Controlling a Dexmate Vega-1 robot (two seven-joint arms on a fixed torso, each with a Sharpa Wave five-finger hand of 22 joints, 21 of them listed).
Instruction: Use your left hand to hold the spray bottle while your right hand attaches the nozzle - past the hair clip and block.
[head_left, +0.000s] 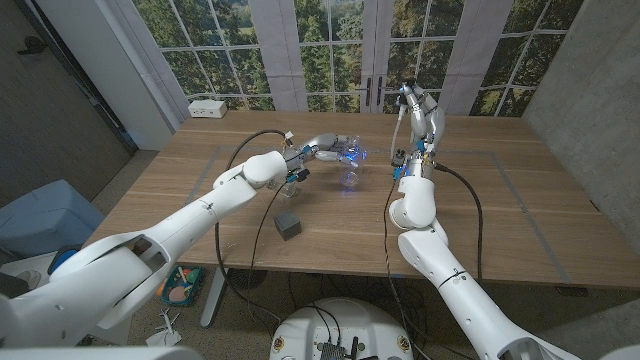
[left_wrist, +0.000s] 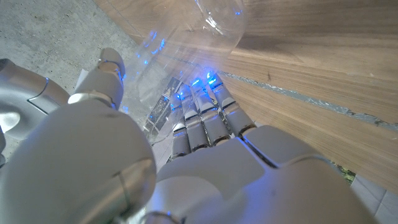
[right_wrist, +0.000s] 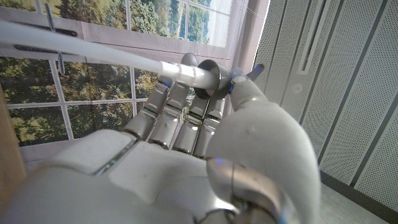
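My left hand (head_left: 322, 149) grips a clear plastic spray bottle (head_left: 350, 160) standing on the table's middle, lit blue by the hand's lights. In the left wrist view the fingers (left_wrist: 205, 118) wrap the clear bottle (left_wrist: 186, 43) over the wood. My right hand (head_left: 417, 108) is raised above the table, to the right of the bottle and higher than it. It holds the nozzle (right_wrist: 211, 76), whose long white tube (right_wrist: 93, 53) sticks out past the fingers. A dark grey block (head_left: 288, 226) lies nearer me, and a small hair clip (head_left: 290, 187) sits under my left forearm.
A white box (head_left: 208, 108) sits at the table's far left corner. Black cables (head_left: 470, 200) run over the table beside my right arm. A blue bin (head_left: 40, 215) stands on the floor to the left. Windows are behind the table.
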